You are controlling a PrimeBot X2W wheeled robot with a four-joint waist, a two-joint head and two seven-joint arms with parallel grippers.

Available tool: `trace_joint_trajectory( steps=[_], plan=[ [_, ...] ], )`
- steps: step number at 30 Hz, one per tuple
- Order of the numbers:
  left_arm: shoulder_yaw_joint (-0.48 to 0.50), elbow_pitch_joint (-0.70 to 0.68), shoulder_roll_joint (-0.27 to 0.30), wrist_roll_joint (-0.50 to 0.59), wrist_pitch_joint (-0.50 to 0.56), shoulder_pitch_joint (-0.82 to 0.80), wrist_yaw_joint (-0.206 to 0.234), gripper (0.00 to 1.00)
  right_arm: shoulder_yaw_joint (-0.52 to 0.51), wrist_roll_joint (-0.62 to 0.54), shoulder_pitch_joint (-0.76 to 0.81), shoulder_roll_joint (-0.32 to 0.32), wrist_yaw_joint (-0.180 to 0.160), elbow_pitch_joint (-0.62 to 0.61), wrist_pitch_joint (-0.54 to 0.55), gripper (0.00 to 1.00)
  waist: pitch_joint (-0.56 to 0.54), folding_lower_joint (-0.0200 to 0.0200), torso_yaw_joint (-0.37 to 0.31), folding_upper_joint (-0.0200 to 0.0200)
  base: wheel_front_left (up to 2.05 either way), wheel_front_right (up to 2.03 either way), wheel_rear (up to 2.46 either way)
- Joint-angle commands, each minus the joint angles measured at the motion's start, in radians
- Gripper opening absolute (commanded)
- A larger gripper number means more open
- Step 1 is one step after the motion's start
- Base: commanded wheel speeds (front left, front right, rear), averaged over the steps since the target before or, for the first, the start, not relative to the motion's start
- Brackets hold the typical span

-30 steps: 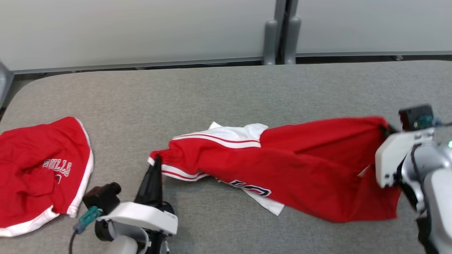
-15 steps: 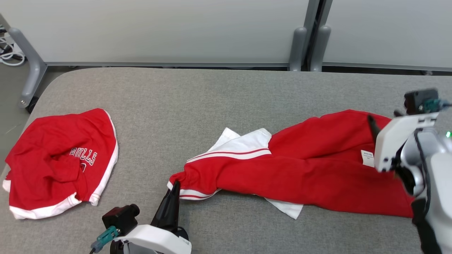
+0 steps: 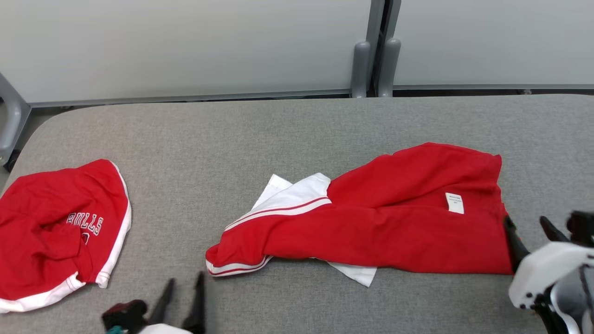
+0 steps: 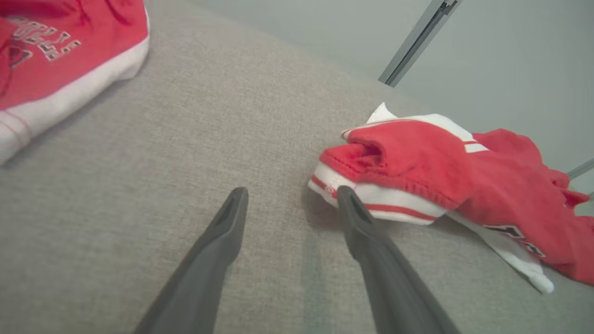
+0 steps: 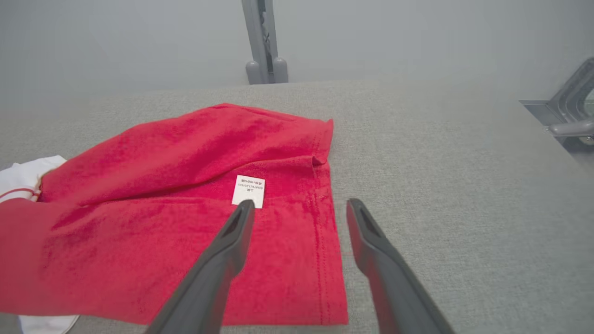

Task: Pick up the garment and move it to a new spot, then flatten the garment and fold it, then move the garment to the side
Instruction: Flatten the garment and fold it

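Observation:
The garment [image 3: 371, 218] is a red jersey with white striped trim, lying stretched and rumpled across the middle and right of the grey table [image 3: 278, 130]. A white label [image 3: 454, 202] faces up near its right hem. My left gripper [image 3: 182, 294] is open at the near edge, just short of the garment's left tip. In the left wrist view the left gripper [image 4: 292, 195] holds nothing, and one fingertip [image 4: 347, 195] sits beside the white hem of the garment [image 4: 417, 162]. My right gripper [image 3: 530, 232] is open by the right hem. In the right wrist view the right gripper [image 5: 300, 206] hovers over the hem of the garment [image 5: 185, 185].
A second red piece with white trim and "BULLS" lettering [image 3: 55, 232] lies crumpled at the table's left end, also seen as a red piece [image 4: 60, 51] in the left wrist view. Grey wall panels and two posts [image 3: 371, 60] stand behind the table. The table's right edge [image 5: 547, 139] is near.
Both grippers have opened and let go of the garment, which has settled onto the table. Both arms have drawn back toward the near edge. The camera has also shifted.

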Motion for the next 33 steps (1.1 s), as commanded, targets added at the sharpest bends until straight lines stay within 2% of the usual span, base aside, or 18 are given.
trace_joint_trajectory(
  steps=[1,5,9,14,26,33],
  plan=[
    [0.029,-0.014,0.038,0.036,-0.008,0.014,0.036,1.00,-0.020,0.014,0.039,0.005,0.000,-0.036,-0.058,1.00,-0.012,0.0000,-0.010,0.0000,0.00,0.00,0.00],
    [0.065,-0.083,0.087,0.121,-0.014,0.021,0.081,1.00,-0.012,0.086,0.087,0.008,0.000,-0.033,-0.198,1.00,-0.025,0.0000,-0.026,0.0000,0.00,0.00,0.00],
    [0.071,-0.134,0.108,0.186,-0.014,0.000,0.078,1.00,0.034,0.112,0.092,0.008,0.000,0.000,-0.284,1.00,-0.029,0.0000,-0.039,0.0000,0.00,0.00,0.00],
    [0.015,-0.105,0.112,0.225,0.031,-0.086,0.042,1.00,0.091,0.120,0.066,0.006,0.000,0.056,-0.326,1.00,-0.035,0.0000,-0.058,0.0000,0.00,0.00,0.00],
    [-0.089,0.153,0.128,0.259,0.350,-0.447,-0.049,1.00,0.154,0.075,-0.030,0.007,0.000,0.054,-0.300,1.00,0.042,0.0000,-0.146,0.0000,0.00,0.00,0.00],
    [-0.101,0.301,0.098,0.222,0.498,-0.613,-0.095,1.00,0.191,0.065,-0.103,0.007,0.000,0.075,-0.289,1.00,0.115,0.0000,-0.195,0.0000,0.00,0.00,0.00]
  ],
)
